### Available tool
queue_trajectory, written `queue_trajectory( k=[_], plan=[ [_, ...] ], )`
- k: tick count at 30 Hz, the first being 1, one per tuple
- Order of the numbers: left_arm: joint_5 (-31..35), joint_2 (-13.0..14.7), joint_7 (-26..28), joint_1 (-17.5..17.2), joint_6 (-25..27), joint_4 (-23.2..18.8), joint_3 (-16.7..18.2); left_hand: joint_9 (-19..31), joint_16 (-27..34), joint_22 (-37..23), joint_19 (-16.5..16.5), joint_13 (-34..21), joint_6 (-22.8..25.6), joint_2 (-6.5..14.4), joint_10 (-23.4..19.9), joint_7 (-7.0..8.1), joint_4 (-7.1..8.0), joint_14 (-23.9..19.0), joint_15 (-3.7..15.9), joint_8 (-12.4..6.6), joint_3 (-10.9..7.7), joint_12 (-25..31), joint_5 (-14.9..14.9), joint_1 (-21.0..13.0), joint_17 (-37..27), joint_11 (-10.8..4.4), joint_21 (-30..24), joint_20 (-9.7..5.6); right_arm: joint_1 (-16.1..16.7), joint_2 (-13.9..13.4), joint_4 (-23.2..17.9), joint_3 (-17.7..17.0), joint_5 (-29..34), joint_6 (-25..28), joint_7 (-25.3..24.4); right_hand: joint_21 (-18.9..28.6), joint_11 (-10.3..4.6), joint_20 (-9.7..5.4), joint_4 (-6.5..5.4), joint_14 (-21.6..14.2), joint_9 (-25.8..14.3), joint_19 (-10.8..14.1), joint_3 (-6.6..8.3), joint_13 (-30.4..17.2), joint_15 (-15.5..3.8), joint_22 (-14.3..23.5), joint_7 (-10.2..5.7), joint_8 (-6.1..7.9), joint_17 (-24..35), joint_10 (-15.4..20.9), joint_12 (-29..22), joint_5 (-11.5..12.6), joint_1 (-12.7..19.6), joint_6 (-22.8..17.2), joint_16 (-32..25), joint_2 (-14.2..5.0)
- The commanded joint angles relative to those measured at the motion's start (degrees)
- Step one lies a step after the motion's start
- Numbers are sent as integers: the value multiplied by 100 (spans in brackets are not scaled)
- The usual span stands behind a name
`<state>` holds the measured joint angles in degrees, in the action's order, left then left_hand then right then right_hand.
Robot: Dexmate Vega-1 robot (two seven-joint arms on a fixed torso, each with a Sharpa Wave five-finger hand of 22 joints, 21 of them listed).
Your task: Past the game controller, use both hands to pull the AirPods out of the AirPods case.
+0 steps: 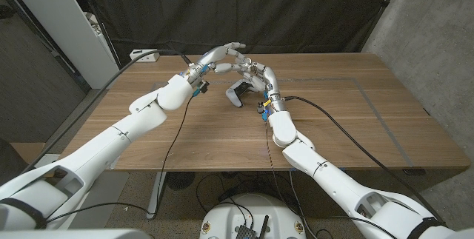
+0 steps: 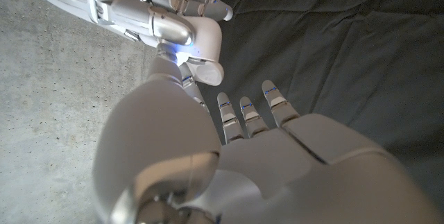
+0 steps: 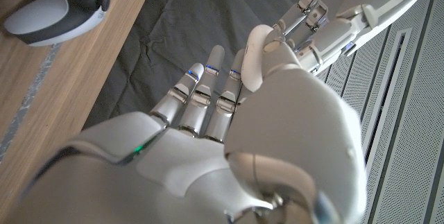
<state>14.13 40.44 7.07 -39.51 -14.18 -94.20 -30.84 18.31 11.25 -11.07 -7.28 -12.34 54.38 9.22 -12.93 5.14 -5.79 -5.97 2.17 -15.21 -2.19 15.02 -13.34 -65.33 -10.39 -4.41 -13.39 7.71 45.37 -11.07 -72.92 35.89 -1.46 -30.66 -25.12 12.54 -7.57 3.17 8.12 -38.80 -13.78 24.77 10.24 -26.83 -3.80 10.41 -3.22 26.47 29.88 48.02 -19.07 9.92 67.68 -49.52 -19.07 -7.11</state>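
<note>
Head view: both hands meet above the table's (image 1: 355, 120) far edge, past the game controller (image 1: 238, 93). Left hand (image 1: 219, 56) and right hand (image 1: 254, 69) pinch the AirPods case (image 2: 206, 71) together. Uneven pulling could drop it.

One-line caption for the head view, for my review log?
Both hands, left hand and right hand, meet raised above the table, past the white game controller.

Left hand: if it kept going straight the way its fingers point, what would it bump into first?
Probably the right hand: the left hand reaches toward it above the game controller, and their fingertips already nearly meet; depth is unclear.
</note>
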Motion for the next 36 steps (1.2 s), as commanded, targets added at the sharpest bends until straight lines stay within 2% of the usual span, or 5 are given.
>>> queue_trajectory(
  k=[1, 14, 27, 36],
  plan=[
    [-146, -72, 172, -46, -109, 89, 43, 141, 50, -37, -88, -14, 406, 75, -140, -188, -64, -137, 177, -108, -100, 45, -4, -149, -21, -71, -48, -10, -20, 14, 37, 1, 37, 30, -63, -21, -47, 21, 7, -48, -1169, 40, -5, -18, -966, 14, -403, 167, 21, 2, 14, 39, -2, -405, 16, -58],
    [-1052, -273, -12, -101, -654, 362, 227, 231, 80, -50, -171, -18, 439, 71, -281, -165, -34, -283, 247, -150, -148, 83, 36, -148, -36, -127, -88, -54, -52, -28, 7, 31, 128, 163, -116, -22, -30, 23, 5, -51, -1174, 39, -12, -13, -966, 14, -393, 165, 25, 11, 19, 39, -1, -402, 27, -58],
    [-1211, -242, -68, -158, -703, 291, 345, 298, 83, -60, -232, -21, 456, 55, -357, -173, -19, -356, 282, -178, -180, 98, 63, -150, -44, -139, -119, -78, -150, -24, 97, 58, 57, 288, -56, -24, -29, 23, 2, -53, -1171, 39, -21, -16, -965, 13, -400, 161, 30, 11, 24, 39, -5, -406, 40, -54],
    [-1606, -133, -416, -195, -567, 143, 423, 342, 41, -64, -218, -22, 419, 45, -321, -180, -8, -290, 242, -174, -199, 72, 80, -148, -48, -103, -117, -57, -186, -56, 117, 43, 0, 389, -53, -26, -34, 26, 0, -56, -1167, 37, -28, -14, -964, 13, -399, 161, 34, 5, 33, 38, -5, -417, 43, -55]
  ],
)
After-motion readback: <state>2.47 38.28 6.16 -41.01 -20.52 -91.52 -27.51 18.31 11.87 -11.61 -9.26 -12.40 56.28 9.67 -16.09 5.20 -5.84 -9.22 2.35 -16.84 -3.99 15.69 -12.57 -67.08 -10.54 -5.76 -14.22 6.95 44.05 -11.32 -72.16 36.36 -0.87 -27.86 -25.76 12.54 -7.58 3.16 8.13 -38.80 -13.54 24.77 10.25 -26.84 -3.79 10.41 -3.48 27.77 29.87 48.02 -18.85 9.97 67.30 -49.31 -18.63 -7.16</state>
